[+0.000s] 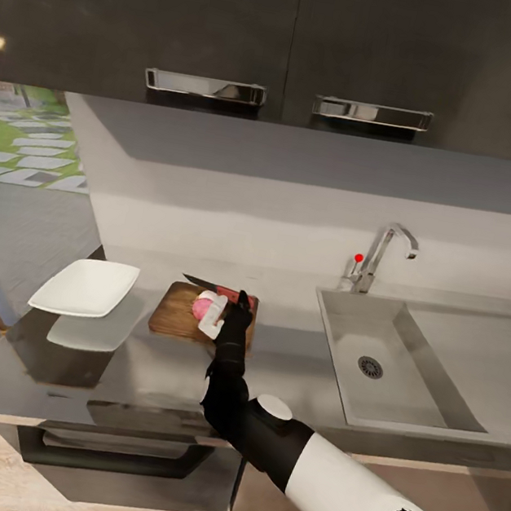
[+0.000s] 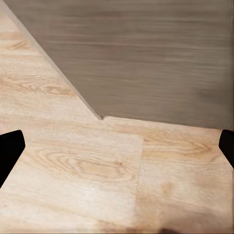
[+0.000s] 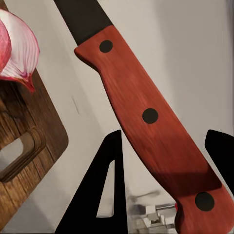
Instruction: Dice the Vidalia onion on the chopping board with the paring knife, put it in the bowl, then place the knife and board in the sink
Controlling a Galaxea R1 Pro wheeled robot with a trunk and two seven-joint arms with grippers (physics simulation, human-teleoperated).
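Note:
The onion [image 1: 203, 307] lies on the chopping board [image 1: 173, 318] as pink-skinned pieces with pale cut faces; one piece [image 3: 18, 48] sits beside the board's handle hole [image 3: 17, 155]. My right gripper [image 1: 242, 301] is at the board's right end, shut on the paring knife's red handle [image 3: 146, 114], which lies between its two dark fingers [image 3: 111, 187]. The dark blade [image 1: 200, 282] points left along the board's far edge. The white bowl [image 1: 85, 286] stands left of the board on the countertop [image 1: 154, 376]. The sink [image 1: 436, 363] is to the right. My left gripper [image 2: 117, 148] is open, facing the wood floor.
A chrome tap [image 1: 383, 255] with a red knob [image 1: 359, 258] stands behind the sink basin, whose drain [image 1: 370, 367] is bare. Dark wall cabinets [image 1: 289, 42] hang overhead. A grey-brown cabinet front [image 2: 146, 53] meets the wood floor [image 2: 87, 170].

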